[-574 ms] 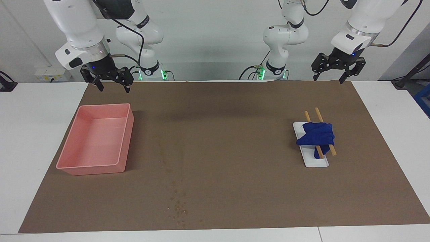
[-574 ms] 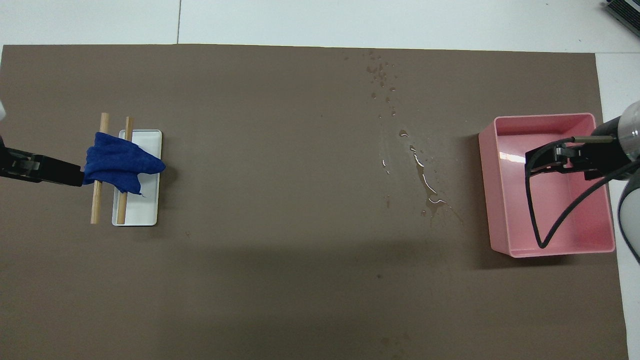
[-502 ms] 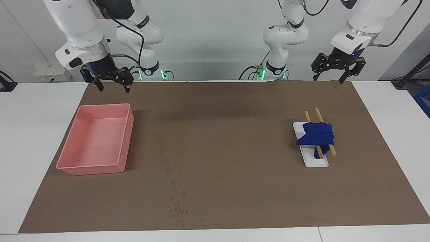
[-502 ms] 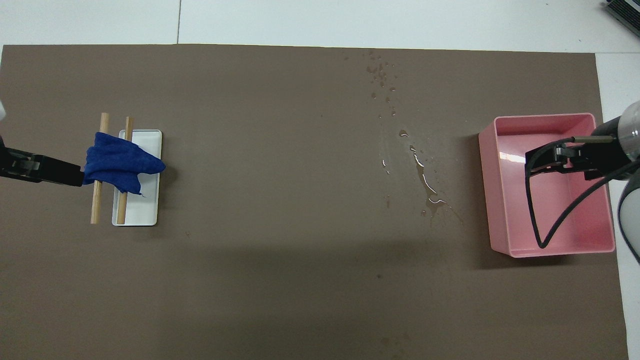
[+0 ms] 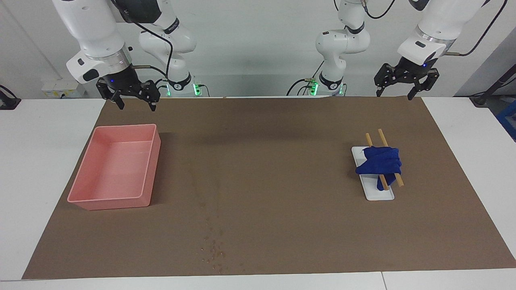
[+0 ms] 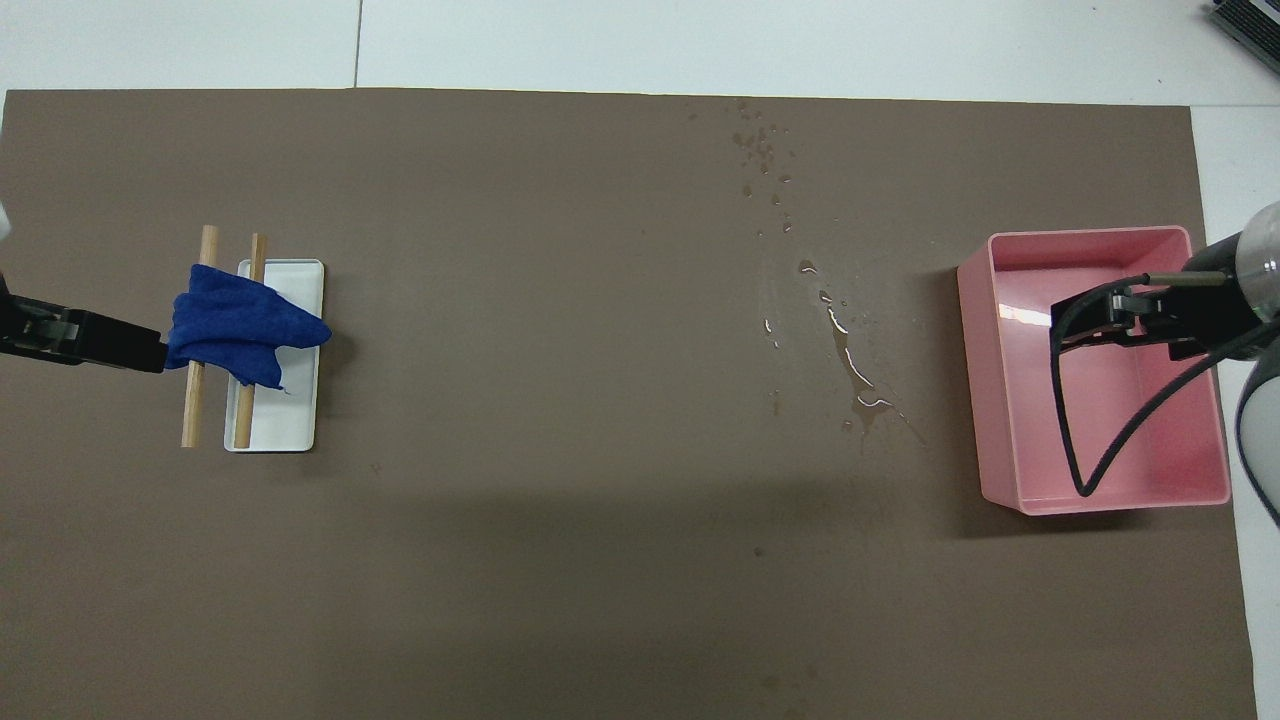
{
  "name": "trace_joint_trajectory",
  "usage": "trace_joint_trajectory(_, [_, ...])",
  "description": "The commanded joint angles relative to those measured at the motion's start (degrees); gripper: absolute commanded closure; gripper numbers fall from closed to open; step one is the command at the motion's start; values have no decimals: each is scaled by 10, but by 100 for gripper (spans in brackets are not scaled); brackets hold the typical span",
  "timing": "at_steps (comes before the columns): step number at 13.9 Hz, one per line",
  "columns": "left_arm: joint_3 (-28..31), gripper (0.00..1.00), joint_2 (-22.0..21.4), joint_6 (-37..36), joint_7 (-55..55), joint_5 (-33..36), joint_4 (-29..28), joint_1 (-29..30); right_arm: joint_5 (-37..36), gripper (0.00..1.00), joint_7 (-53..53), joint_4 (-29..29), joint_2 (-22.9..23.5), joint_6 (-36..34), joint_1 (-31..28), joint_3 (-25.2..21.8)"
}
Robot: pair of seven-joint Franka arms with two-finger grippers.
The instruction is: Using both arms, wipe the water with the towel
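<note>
The deep-blue towel [image 5: 381, 163] lies rumpled over two wooden sticks [image 5: 382, 139] on a white tray [image 5: 379, 195], toward the left arm's end of the brown mat; it also shows in the overhead view [image 6: 240, 325]. The water [image 6: 850, 365] is a thin shiny streak with small drops [image 6: 760, 150] farther from the robots, between the mat's middle and the pink bin; the drops also show faintly in the facing view [image 5: 213, 247]. My left gripper [image 5: 394, 96] hangs open and empty, raised over the left arm's end of the mat, just beside the towel. My right gripper [image 5: 137, 108] hangs open and empty high above the pink bin, about midway between its near and far ends.
A pink bin [image 5: 151, 177], empty, stands at the right arm's end of the mat [image 6: 1090, 235]. A black cable [image 6: 1065, 420] loops from the right wrist over the bin. White table surrounds the mat.
</note>
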Motion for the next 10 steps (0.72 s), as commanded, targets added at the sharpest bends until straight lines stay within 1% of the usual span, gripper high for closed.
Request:
trace_joint_trajectory(1, [0, 0, -1, 4, 9, 8, 2, 5, 3, 0, -2, -14, -12, -1, -9, 4])
trace_joint_trajectory(7, [0, 0, -2, 0, 10, 9, 0, 12, 3, 0, -2, -14, -12, -1, -9, 4])
trace_joint_trajectory(10, [-1, 0, -10, 1, 8, 9, -16, 10, 3, 0, -2, -14, -12, -1, -9, 4])
